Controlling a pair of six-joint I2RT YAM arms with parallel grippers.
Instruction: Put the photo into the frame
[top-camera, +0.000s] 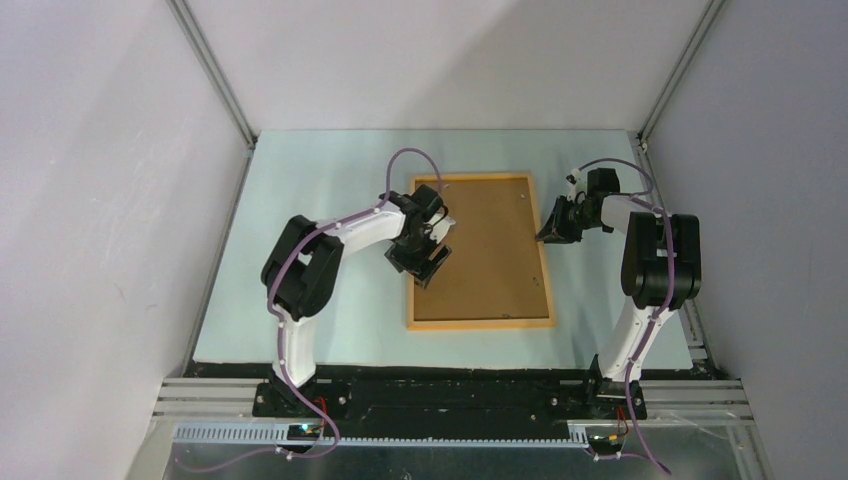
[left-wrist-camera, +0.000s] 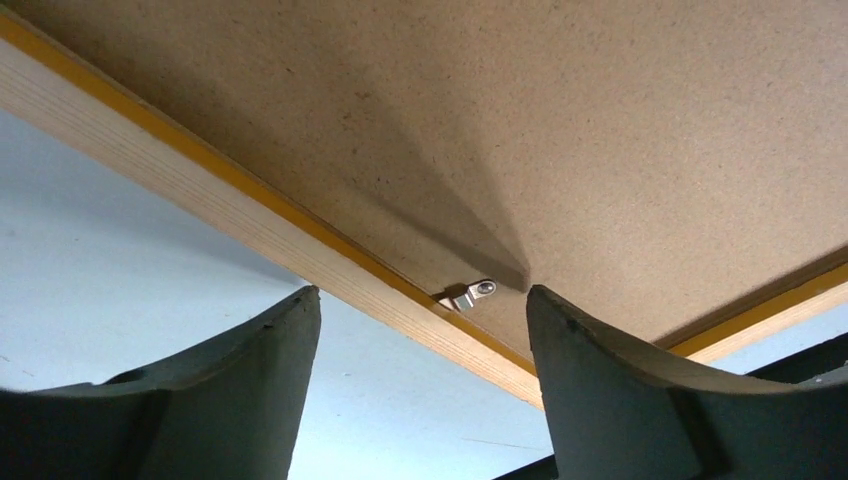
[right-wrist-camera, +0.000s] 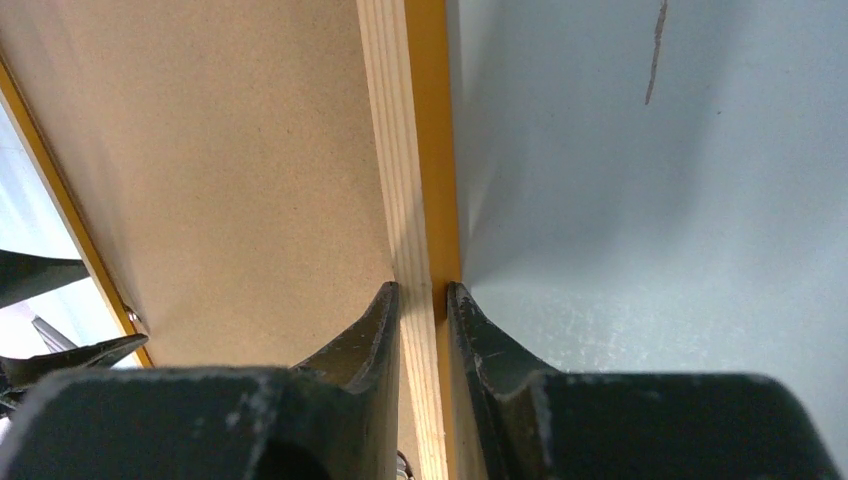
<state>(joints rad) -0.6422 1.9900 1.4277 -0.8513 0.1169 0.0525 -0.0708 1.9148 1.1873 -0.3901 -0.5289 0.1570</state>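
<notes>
Flat on the pale table mat (top-camera: 320, 200), a little right of centre, long sides running near to far: the frame (top-camera: 480, 323), back side up. Inside it, edge to edge, a plain brown backing board (top-camera: 490, 250); cannot tell what lies beneath. At the left rail, seen from the left wrist, a small metal tab (left-wrist-camera: 470, 295) reaching from the wood onto the board.

Over that left rail, about midway along it: the left gripper (top-camera: 432, 268), jaws spread wide, gripping nothing. Straddles the rail, one finger above the mat, the other above the board, with the tab between them. Cannot tell whether the fingertips touch anything.

At the right rail, toward its far half: the right gripper (top-camera: 548, 232), jaws pressed in on the wood, pinching the rail, one finger on the board side and the other on the mat side.

Around the mat: white walls left, right and far. Both arms reaching in from the near edge, the left one covering part of the frame's left rail and a strip of board.
</notes>
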